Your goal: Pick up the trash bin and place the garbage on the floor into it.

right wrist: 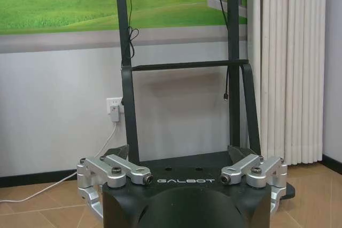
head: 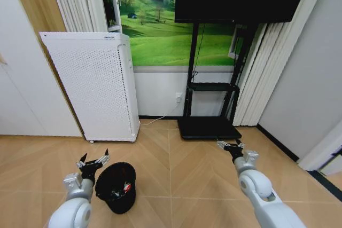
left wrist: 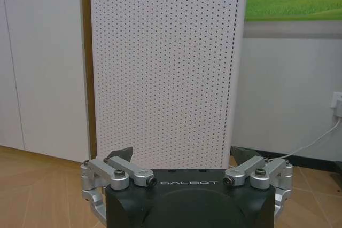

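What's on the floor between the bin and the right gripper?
Bare wood floor, in the head view: nothing lies between the bin and the open right gripper.

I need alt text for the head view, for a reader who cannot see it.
A small black trash bin stands on the wooden floor with litter inside, beside the open left gripper. The open right gripper hovers empty toward the black TV stand. A white perforated appliance stands behind.

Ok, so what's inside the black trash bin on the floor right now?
The trash bin holds small litter: something red and white shows toward its right side, among a few darker pieces too small to identify. Its deeper part is in shadow. The left gripper hangs open beside the rim; the right gripper is open, far off.
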Tool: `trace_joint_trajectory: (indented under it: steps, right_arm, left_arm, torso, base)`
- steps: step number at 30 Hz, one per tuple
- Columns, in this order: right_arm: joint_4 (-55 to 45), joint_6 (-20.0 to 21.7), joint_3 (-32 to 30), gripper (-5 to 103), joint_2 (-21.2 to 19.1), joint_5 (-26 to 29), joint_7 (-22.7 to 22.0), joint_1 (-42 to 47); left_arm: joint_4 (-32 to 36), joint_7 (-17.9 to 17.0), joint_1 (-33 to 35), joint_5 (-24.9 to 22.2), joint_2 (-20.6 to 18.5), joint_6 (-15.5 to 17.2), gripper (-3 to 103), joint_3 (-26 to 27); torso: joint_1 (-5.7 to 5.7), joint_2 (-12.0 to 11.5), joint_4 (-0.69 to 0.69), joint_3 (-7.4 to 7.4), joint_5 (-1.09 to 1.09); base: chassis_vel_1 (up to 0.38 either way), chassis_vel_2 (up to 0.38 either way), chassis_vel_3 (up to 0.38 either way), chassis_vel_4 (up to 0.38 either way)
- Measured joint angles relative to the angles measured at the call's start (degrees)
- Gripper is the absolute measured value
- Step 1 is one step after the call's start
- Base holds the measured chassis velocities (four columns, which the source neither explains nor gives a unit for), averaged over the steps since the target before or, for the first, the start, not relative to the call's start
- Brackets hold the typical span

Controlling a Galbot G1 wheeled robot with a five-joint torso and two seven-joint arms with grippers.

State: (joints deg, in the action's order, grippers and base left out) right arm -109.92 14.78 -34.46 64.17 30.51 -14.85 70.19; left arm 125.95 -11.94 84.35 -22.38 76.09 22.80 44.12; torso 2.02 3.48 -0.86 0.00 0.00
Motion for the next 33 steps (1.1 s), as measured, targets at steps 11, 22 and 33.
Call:
trace_joint_trajectory:
  steps: [11,22,33]
  right_arm:
    - [0.3,-1.1,-1.6,100,2.0,-1.6,0.9,0.7]
    - [0.2,-1.3,-1.9,100,1.5,-1.3,1.1,0.4]
    - [-0.8,-0.2,-2.1,100,0.7,-0.8,1.0,0.8]
  left_arm:
    - [0.4,-1.0,-0.7,-4.2,-4.7,0.9,100,0.2]
    - [1.1,-0.6,0.3,-3.6,-3.9,0.9,100,0.5]
    - [1.5,-0.6,0.5,-3.2,-3.0,0.7,100,0.7]
  torso:
    - [0.00,0.0,-0.01,0.00,0.00]
    - [0.00,0.0,-0.01,0.00,0.00]
    - [0.01,0.0,-0.01,0.00,0.00]
  base:
    - [0.000,0.000,0.000,0.000]
    - [0.000,0.000,0.000,0.000]
    - [0.000,0.000,0.000,0.000]
